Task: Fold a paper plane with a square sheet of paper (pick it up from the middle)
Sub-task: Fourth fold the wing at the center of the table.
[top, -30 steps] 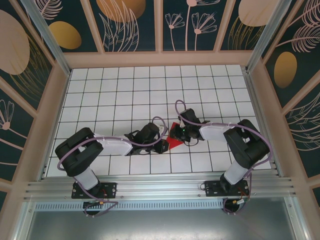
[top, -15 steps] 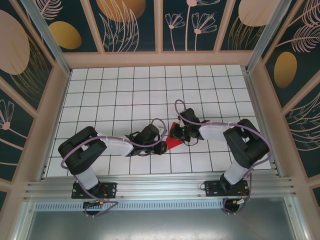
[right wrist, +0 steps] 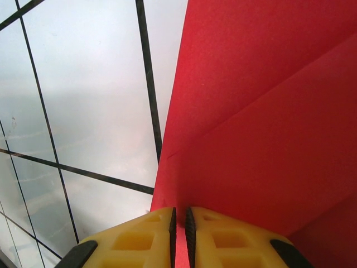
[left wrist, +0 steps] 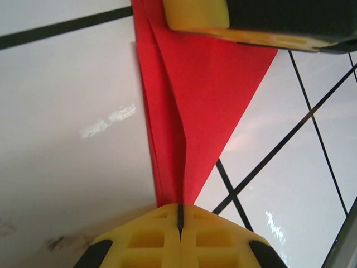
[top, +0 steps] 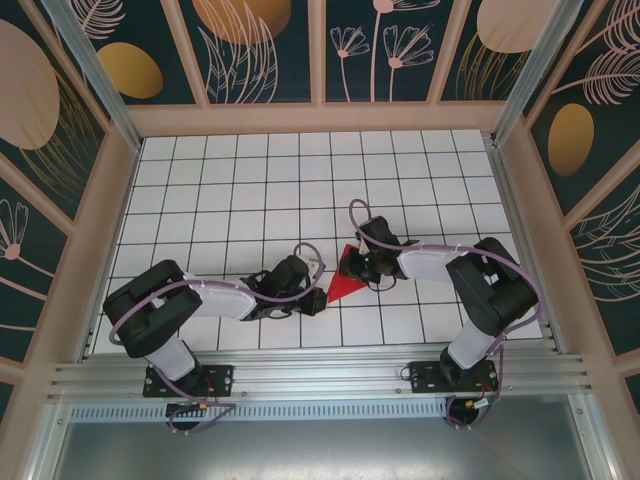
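Pinching red paper (left wrist: 206, 100) tip with left fingers (left wrist: 145, 245), wide end with right fingers (right wrist: 139, 240); hold taut, align edges before creasing.

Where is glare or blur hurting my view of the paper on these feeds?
Left wrist: white glare streaks on the table, the left gripper soft up close, the red paper sharp. Right wrist: hazy reflections on the table, the paper's creases only faint shade lines, the right gripper blurred. Top external: even light, no glare, but the grippers cover part of the paper.
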Available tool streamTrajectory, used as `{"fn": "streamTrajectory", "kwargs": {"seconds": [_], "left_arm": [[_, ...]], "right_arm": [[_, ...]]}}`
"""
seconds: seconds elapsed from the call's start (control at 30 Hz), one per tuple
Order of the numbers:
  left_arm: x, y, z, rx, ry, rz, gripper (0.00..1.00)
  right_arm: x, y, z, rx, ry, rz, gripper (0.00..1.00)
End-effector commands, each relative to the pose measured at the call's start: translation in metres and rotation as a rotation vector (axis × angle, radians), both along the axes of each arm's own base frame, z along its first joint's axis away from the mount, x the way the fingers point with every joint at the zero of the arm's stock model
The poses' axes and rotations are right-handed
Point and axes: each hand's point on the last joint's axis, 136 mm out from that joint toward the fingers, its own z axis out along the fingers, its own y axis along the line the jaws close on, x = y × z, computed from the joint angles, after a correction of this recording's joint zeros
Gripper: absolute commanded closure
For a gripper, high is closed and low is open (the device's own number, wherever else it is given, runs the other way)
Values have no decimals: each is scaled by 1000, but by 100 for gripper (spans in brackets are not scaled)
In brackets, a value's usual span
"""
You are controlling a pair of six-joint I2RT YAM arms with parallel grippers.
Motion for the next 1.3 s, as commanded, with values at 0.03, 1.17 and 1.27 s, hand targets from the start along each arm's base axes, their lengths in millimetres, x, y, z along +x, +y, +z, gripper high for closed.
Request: {"fn": "streamTrajectory", "kwargs": {"seconds": [0.03,1.17,1.27], "left_arm": [[-17,22,-14,79,64,13,98],[19,-8,-22,39,17,68,100],[17,-7,-24,36,24,69,100]], "right_arm": [[-2,-6,-14,-68,26,-2,83],[10,0,35,10,-92,-14,81],[11,-5,47,11,-124,-37,81]]}}
